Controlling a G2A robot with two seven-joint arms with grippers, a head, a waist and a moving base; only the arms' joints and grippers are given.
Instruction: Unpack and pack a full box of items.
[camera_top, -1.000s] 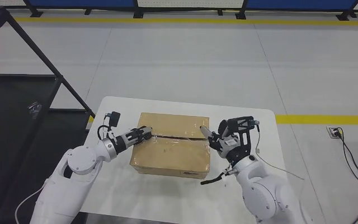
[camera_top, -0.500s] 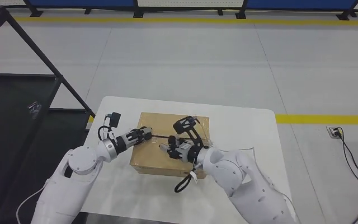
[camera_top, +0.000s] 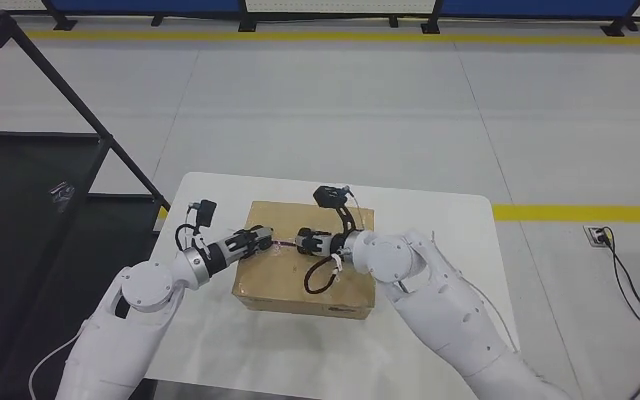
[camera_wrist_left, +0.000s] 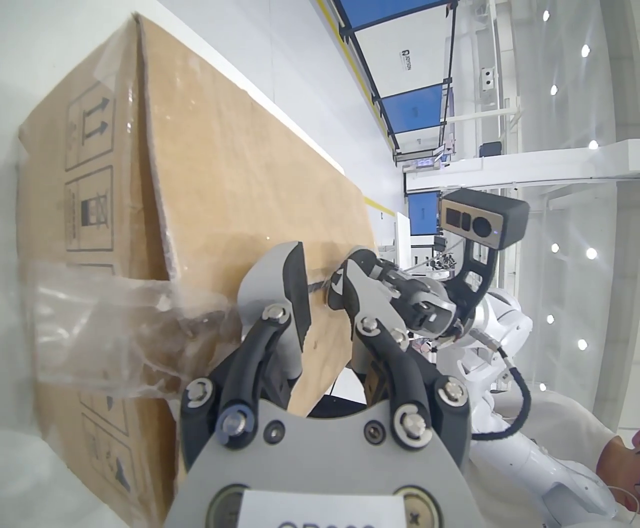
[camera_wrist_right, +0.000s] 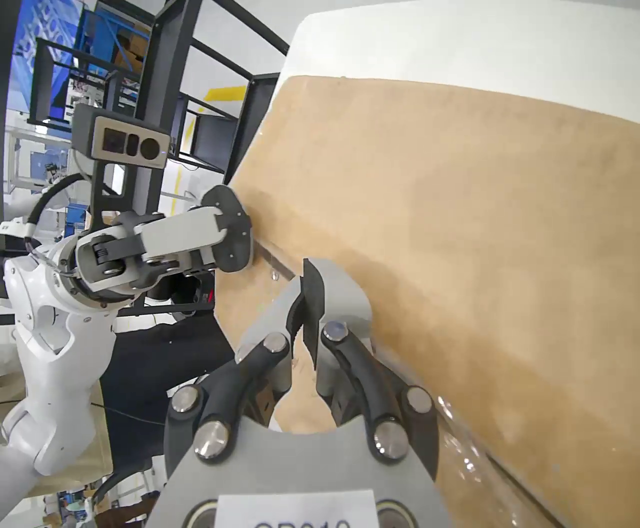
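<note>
Brown cardboard box (camera_top: 300, 285), flaps closed, sits on the white table (camera_top: 440, 230), and both sets of fingers are at its top. On the left, the left gripper (camera_wrist_left: 322, 292) lies low at the left end of the lid, its fingers (camera_wrist_left: 296, 285) spread with a plain gap between them. The box's top face runs away from those fingertips, and the centre seam (camera_wrist_right: 274, 256) lines up with the gap. Whether either pad actually touches the cardboard I cannot tell. Just below and behind those fingers, on the box's end wall, a crumpled strip of clear tape (camera_wrist_left: 115, 325) lies wrinkled over the edge. A short stretch of seam lies bare between the two grippers.

Further right, the right gripper (camera_wrist_right: 306, 287) points back toward the left one, their tips near each other but apart. Its fingers (camera_wrist_right: 312, 300) are pressed together, pads meeting, right over the seam a little left of the lid's middle. Whether something thin is nipped between them I cannot tell. Most of the box lies beyond and to the right of those closed fingers, under the right forearm.
</note>
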